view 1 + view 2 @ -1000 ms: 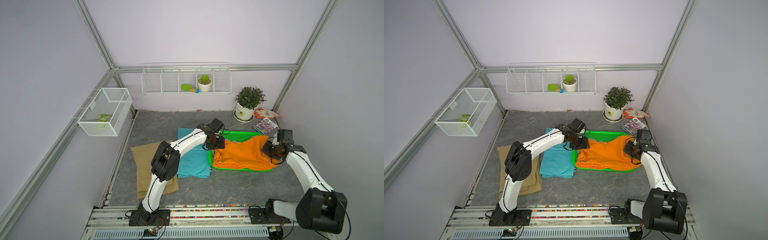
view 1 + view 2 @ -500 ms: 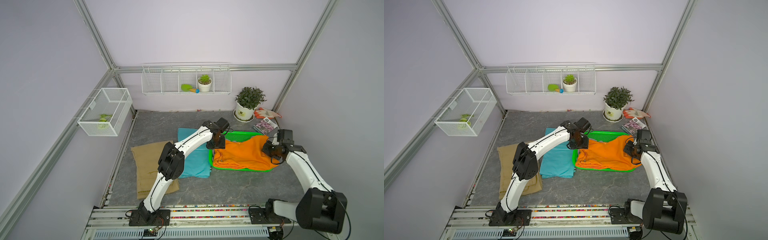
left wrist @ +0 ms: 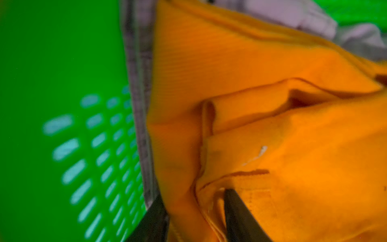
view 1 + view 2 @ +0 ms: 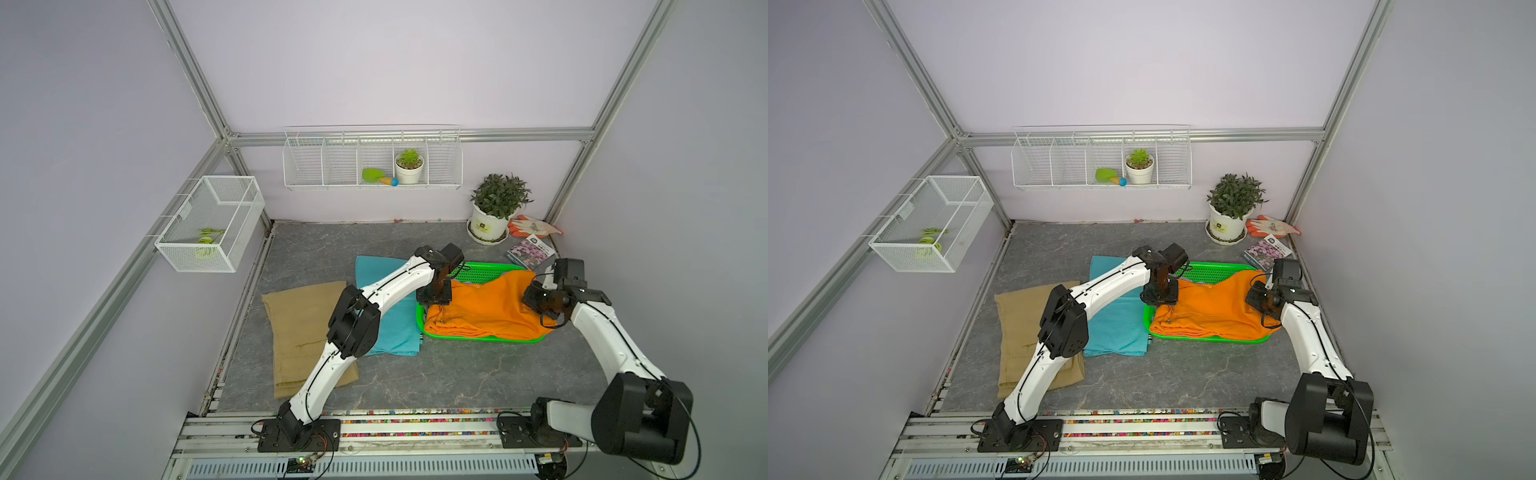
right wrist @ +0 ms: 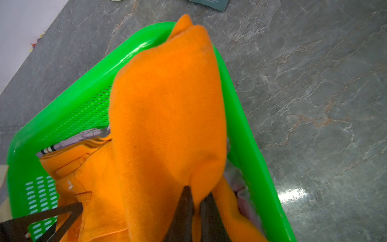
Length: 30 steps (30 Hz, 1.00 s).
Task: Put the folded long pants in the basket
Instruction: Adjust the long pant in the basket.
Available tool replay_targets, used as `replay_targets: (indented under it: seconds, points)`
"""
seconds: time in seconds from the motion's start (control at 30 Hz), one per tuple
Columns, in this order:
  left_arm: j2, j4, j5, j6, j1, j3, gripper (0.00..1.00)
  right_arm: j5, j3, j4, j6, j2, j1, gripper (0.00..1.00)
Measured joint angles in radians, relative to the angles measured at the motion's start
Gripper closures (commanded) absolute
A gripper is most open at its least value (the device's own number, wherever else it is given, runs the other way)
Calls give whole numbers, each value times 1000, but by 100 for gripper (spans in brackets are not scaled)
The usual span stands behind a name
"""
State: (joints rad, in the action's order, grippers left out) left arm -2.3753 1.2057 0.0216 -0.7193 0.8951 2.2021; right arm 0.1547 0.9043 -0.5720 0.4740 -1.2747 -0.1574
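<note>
We judge the orange pants (image 4: 486,307) to be light, limp and prone to unfolding, so they are best held at thick seams or hems at both ends rather than mid-panel. They lie mostly in the basket (image 4: 482,338), one end draped over its rim. The right gripper (image 5: 198,191) is pressed together on a fold at that end, with a flap standing up from it. The left gripper (image 3: 194,197) straddles a hem at the opposite end with its jaws partly apart, and we cannot tell whether they bite yet. Beneath the orange, the lilac pants (image 5: 83,136) already sit in the basket. The teal pants (image 4: 390,328) lie flat just beside it, the tan pants (image 4: 299,320) beyond them. The wall cage (image 4: 212,224) holds something small and green. The rack (image 4: 370,158) holds a potted plant and a green scoop.
</note>
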Motion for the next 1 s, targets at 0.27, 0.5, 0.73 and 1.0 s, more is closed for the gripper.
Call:
replay_targets:
  seconds: [0.27, 0.5, 0.73, 1.0]
  points:
    - [9, -16, -31, -1, 5, -2, 100, 6, 0, 0, 0, -1, 0, 100]
    - [77, -68, -57, 11, 21, -43, 100, 3, 0, -5, 0, 22, 0, 100]
    - [159, -87, -89, 24, 35, -43, 100, -1, 0, -29, 8, 98, 3, 100]
    - [170, -72, -146, 24, 35, -39, 100, -8, 0, -35, 26, 132, 7, 100]
